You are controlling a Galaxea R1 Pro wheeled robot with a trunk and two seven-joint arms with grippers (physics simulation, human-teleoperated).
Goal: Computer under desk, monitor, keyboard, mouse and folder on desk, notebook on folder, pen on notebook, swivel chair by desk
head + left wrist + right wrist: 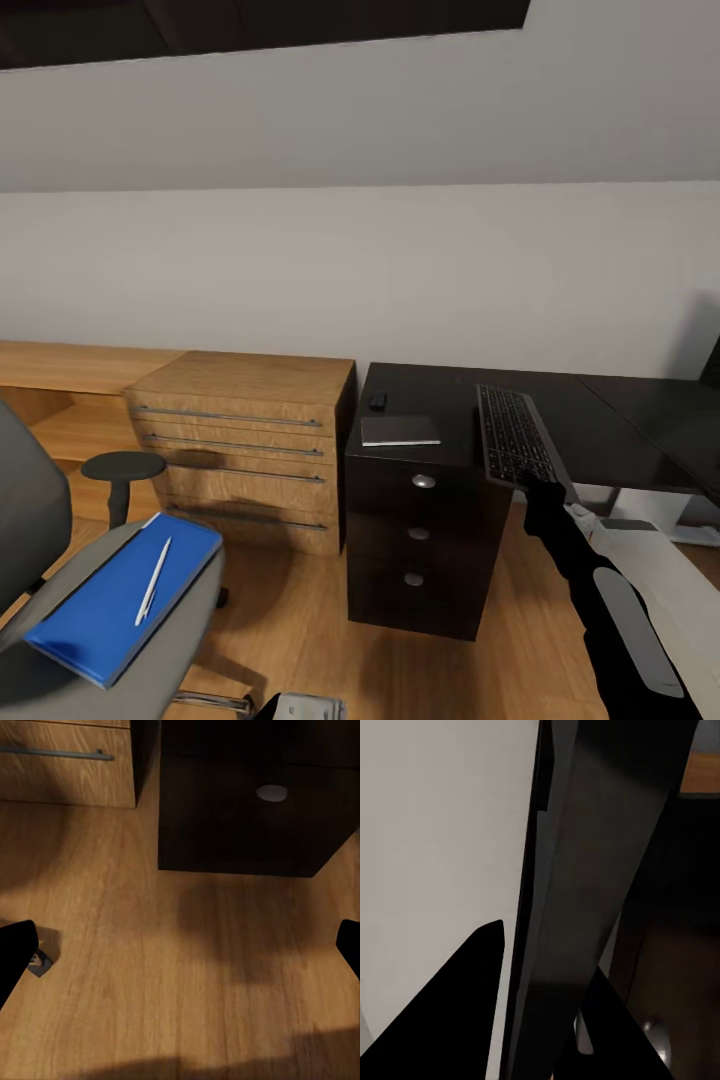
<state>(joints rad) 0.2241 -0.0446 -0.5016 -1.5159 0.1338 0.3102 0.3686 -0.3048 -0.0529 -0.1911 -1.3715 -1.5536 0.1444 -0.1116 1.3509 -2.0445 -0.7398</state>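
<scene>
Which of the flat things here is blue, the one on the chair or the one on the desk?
The folder on the swivel chair, with the pen on it, is blue; the notebook on the desk is grey.

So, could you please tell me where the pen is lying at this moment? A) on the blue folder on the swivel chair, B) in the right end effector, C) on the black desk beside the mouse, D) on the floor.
A: in the head view the pen lies on the blue folder, which rests on the seat of the swivel chair, while the right end effector holds the keyboard.
</scene>
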